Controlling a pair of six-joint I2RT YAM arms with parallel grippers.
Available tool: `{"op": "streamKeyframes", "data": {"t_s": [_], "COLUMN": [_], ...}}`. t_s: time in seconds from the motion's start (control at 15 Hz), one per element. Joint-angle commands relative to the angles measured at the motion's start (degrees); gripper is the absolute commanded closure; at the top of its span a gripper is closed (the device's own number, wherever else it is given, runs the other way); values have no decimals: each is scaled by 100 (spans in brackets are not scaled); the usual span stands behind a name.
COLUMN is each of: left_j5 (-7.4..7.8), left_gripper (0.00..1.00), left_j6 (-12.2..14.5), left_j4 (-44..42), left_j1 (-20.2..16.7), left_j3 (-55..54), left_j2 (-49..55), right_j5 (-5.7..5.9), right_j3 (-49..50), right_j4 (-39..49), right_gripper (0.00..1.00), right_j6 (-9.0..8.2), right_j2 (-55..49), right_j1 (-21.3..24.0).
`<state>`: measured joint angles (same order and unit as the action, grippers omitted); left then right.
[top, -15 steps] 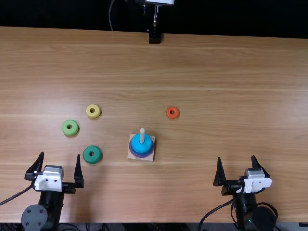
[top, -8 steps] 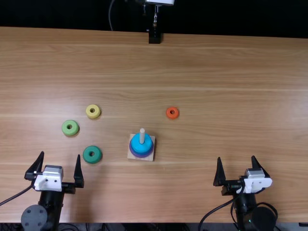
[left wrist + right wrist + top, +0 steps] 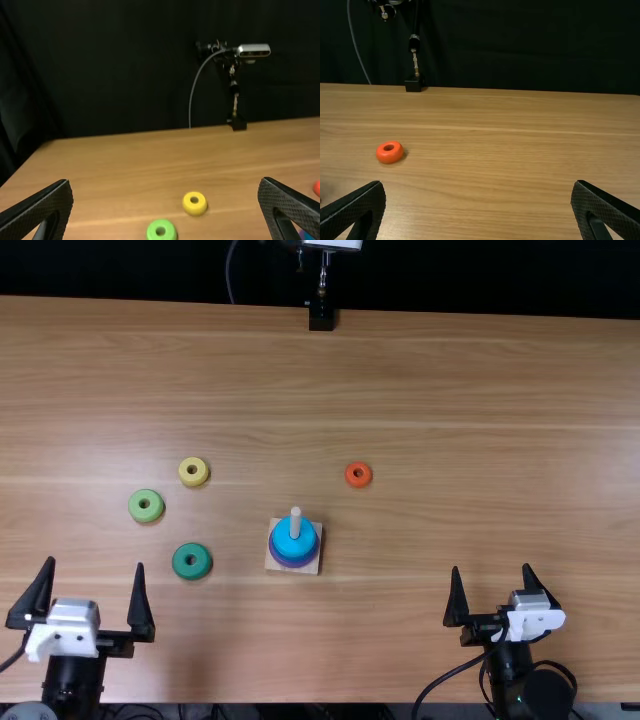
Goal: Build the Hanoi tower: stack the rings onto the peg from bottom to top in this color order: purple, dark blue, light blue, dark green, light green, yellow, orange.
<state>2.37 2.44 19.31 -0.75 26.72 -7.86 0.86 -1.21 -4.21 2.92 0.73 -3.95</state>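
Observation:
In the top view my left gripper [image 3: 92, 585] stands open at the near left, nearer the table's front edge than the dark green ring [image 3: 192, 561]. Behind that ring lie the light green ring [image 3: 146, 505] and the yellow ring [image 3: 194, 471]. A wooden base [image 3: 306, 566] holds the peg [image 3: 295, 522], with the light blue ring [image 3: 288, 547] above larger purple and dark blue layers that I cannot separate. The orange ring [image 3: 358, 474] lies behind and right of it. My right gripper [image 3: 501, 590] is open at the near right. Left wrist view: open gripper [image 3: 165, 192]. Right wrist view: open gripper [image 3: 477, 192].
A camera stand [image 3: 321, 315] is at the table's far edge, with a thin cable beside it and dark cloth behind. Cables run beside both arms at the near edge of the wooden table [image 3: 450, 390].
My left gripper has shifted left and slightly toward the near edge, still open. The right gripper, the rings and the peg base have stayed where they were.

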Motion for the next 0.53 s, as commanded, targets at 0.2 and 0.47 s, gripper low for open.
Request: {"op": "streamKeyframes", "data": {"t_s": [0.2,0.47], "left_j5": [121,121], "left_gripper": [0,0], "left_j6": [41,31], "left_j4": [442,1813], "left_j1": [-232,313], "left_j3": [1151,2408], "left_j2": [-2150,-4321], "right_j5": [-23,-23], "right_j3": [69,69], "right_j4": [-92,-92], "right_gripper": [0,0], "right_j6": [-7,-7], "right_j2": [-73,-73], "right_j1": [78,78]}}
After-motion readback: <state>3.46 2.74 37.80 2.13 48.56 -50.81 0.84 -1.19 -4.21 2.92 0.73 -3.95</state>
